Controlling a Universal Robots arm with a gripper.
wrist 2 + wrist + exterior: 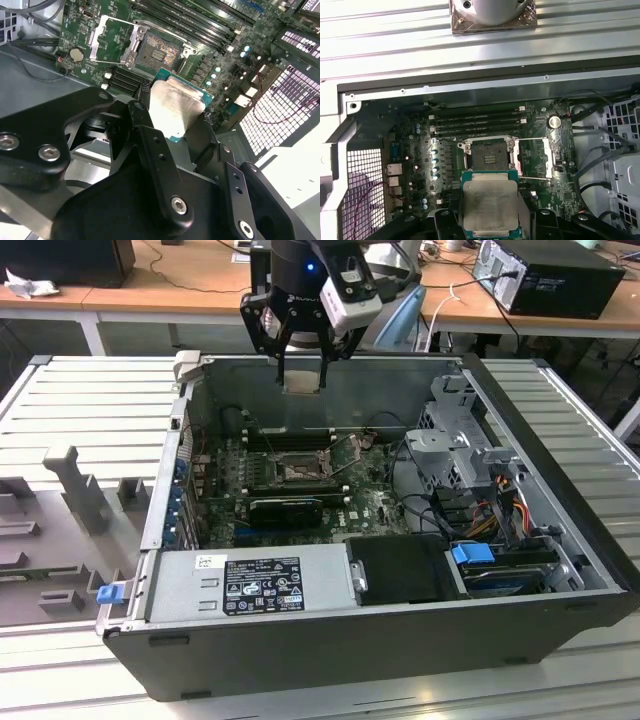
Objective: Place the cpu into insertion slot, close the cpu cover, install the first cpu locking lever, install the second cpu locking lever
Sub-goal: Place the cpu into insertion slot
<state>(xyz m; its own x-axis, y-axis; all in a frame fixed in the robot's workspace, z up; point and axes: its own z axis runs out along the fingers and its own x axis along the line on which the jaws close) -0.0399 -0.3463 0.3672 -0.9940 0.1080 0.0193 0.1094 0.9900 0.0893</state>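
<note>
My gripper (pixel 302 378) hangs over the open computer case, shut on the cpu (pixel 302 381), a flat square chip with a pale silver face. In both wrist views the cpu (pixel 491 202) (pixel 176 106) sits clamped between the black fingers (pixel 142 117), well above the green board. The insertion slot (pixel 487 154) (pixel 159 50) (pixel 298 472) lies bare below, its dark centre showing inside a silvery rim. The cpu cover (pixel 540 157) (pixel 113 41) is flipped open, lying flat beside the socket.
Long black memory slots (pixel 475 122) run beside the socket. A black card (pixel 286 510) sits on the board. The grey power supply (pixel 250 585) fills the case's front, and a metal drive cage (pixel 462 445) with cables stands at the exterior view's right.
</note>
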